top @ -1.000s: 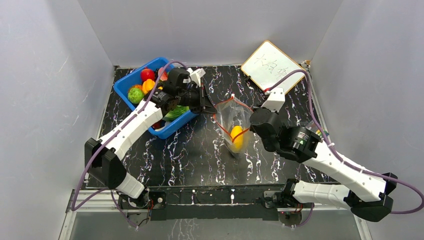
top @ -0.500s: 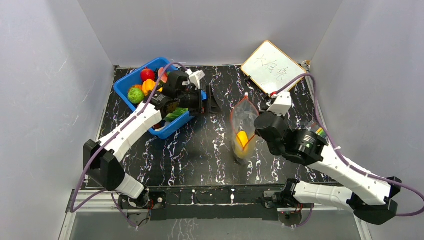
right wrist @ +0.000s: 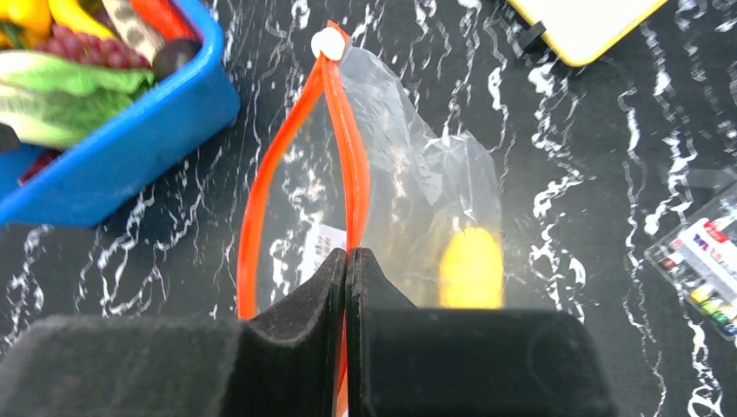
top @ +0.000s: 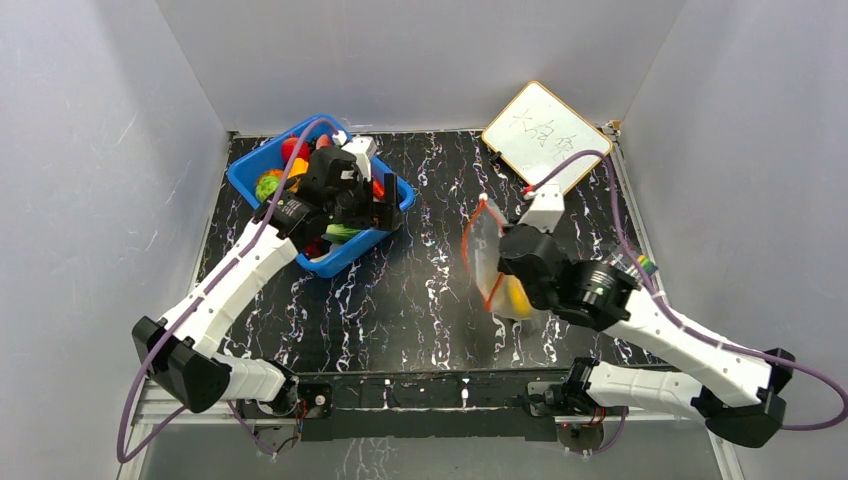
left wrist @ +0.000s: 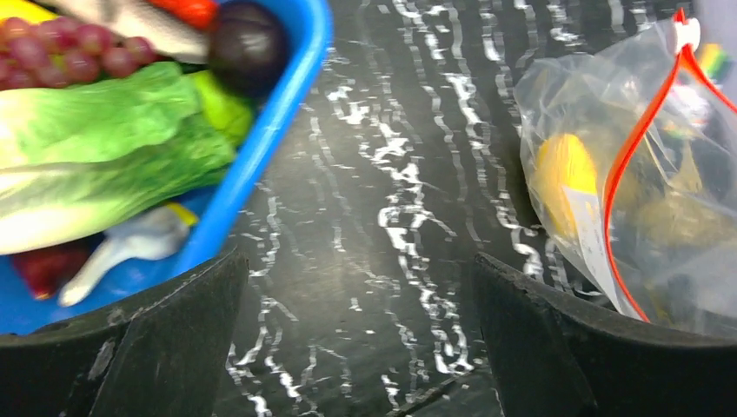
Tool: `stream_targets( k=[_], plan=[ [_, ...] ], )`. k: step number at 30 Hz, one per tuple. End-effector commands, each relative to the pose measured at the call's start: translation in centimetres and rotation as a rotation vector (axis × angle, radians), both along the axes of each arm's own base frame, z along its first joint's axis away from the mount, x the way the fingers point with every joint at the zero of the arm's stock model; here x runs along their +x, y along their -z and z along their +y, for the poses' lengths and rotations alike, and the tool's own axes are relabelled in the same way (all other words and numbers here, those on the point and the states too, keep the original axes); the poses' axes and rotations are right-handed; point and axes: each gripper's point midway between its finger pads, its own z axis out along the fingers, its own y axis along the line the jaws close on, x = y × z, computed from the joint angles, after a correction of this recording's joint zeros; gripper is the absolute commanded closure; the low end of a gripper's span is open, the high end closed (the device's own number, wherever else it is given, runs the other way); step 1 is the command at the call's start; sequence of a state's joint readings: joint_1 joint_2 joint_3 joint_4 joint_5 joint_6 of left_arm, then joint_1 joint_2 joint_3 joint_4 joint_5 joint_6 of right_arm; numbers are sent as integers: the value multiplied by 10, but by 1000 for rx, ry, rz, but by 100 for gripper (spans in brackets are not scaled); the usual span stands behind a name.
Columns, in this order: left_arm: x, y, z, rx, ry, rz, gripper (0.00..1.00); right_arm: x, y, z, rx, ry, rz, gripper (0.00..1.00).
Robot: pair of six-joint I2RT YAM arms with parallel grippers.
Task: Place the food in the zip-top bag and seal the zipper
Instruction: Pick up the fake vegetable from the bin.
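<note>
Right of centre on the black marbled table, right gripper clenched on the orange zipper of a clear bag holding yellow food, left gripper spread wide, empty, at the blue bin.

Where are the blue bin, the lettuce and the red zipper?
blue bin [left wrist: 280, 130], left wrist view, on its rim.
lettuce [left wrist: 104, 143], left wrist view, on its leafy middle.
zipper [right wrist: 358, 178], right wrist view, on the right-hand strip.

Bright even light; left wrist view blurred (glare on zip-top bag).
</note>
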State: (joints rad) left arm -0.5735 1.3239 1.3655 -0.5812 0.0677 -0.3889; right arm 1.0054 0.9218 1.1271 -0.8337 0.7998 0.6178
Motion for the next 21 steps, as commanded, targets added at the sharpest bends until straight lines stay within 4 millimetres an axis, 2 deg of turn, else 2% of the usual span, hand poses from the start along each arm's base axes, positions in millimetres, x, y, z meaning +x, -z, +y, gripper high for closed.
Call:
stream_targets(
  k=[1, 3, 4, 5, 6, 8, 9, 10, 11, 16, 21],
  plan=[
    [9, 3, 44, 247, -60, -66, 2, 11, 11, 45, 103, -97, -15, 100],
    [20, 16, 67, 295, -118, -40, 2, 11, 16, 58, 139, -131, -9, 100],
    [27, 22, 83, 259, -186, 9, 2, 11, 17, 61, 149, -144, -9, 100],
    [38, 35, 109, 150, -335, 106, 2, 9, 17, 61, 160, -155, -14, 100],
    [44, 43, 124, 105, -451, 134, 2, 8, 17, 61, 170, -162, -15, 100],
    [50, 50, 135, 48, -575, 138, 2, 5, 16, 62, 188, -174, -13, 100],
    [54, 57, 146, -21, -734, 166, 2, 4, 15, 62, 191, -180, -14, 100],
    [55, 60, 153, -23, -808, 174, 2, 4, 15, 62, 192, -179, -15, 100],
    [55, 64, 159, -51, -910, 200, 2, 3, 14, 62, 198, -183, -18, 100],
    [58, 62, 167, -210, -1158, 212, 2, 0, 23, 74, 212, -233, 6, 100],
    [69, 62, 161, -299, -1196, 213, 2, 0, 17, 76, 218, -243, -5, 100]
  ],
)
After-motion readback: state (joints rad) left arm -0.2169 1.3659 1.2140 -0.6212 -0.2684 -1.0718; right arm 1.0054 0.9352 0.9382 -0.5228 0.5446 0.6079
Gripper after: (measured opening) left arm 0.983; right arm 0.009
